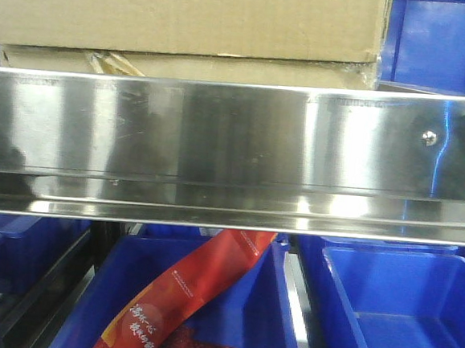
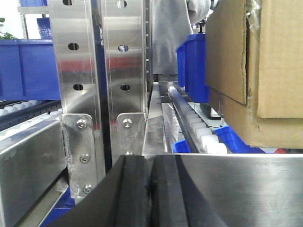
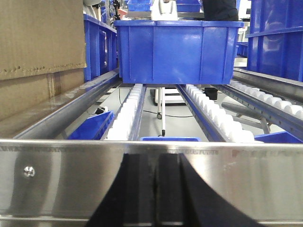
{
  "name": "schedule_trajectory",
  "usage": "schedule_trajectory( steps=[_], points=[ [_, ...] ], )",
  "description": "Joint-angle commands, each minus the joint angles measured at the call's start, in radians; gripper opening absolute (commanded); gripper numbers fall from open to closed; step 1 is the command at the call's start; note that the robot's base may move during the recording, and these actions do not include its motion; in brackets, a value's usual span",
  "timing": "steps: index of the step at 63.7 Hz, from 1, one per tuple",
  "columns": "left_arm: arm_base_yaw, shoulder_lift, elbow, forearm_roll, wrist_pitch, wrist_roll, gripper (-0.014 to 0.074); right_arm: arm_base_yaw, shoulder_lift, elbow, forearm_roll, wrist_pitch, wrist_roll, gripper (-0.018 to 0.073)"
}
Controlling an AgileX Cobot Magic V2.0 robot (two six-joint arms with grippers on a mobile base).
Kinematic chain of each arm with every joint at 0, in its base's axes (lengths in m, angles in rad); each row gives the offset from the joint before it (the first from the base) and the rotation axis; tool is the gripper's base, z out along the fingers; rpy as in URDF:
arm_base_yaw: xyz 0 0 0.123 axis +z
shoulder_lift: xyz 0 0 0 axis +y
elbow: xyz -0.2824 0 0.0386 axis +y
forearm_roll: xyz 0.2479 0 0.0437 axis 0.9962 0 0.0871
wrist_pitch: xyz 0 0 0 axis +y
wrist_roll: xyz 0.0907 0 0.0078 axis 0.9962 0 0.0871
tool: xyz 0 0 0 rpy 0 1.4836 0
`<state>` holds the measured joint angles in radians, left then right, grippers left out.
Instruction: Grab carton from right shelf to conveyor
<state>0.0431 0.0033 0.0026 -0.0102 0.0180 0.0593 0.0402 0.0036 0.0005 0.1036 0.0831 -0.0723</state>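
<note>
A brown cardboard carton [image 1: 185, 13] sits on the shelf behind the shiny steel front rail [image 1: 234, 150], with its open flaps hanging down over its sides. The carton also shows at the right of the left wrist view [image 2: 265, 61] and at the left of the right wrist view [image 3: 40, 42]. My left gripper [image 2: 150, 163] is shut and empty, low in front of the rail, left of the carton. My right gripper [image 3: 156, 163] is shut and empty, in front of the rail, right of the carton.
Blue bins [image 1: 398, 316] stand below the shelf; one holds a red packet [image 1: 195, 288]. A blue crate [image 3: 177, 49] sits on the white roller tracks [image 3: 128, 111] to the carton's right. Steel uprights [image 2: 97, 80] stand at the shelf's left end.
</note>
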Motion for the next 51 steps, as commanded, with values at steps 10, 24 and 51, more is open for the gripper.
schedule_trajectory(
  steps=[10, 24, 51],
  points=[
    [0.004, -0.003, -0.003, -0.008, -0.018, 0.002, 0.0004, 0.003, -0.004, 0.0, 0.0, -0.023, -0.007, -0.007],
    [0.004, -0.003, -0.003, -0.008, -0.042, 0.002, 0.0004, 0.003, -0.004, 0.0, 0.0, -0.023, -0.007, -0.007],
    [0.004, -0.003, -0.003, -0.01, -0.09, 0.002, 0.0004, 0.003, -0.004, 0.0, 0.0, -0.12, -0.007, -0.007]
  ],
)
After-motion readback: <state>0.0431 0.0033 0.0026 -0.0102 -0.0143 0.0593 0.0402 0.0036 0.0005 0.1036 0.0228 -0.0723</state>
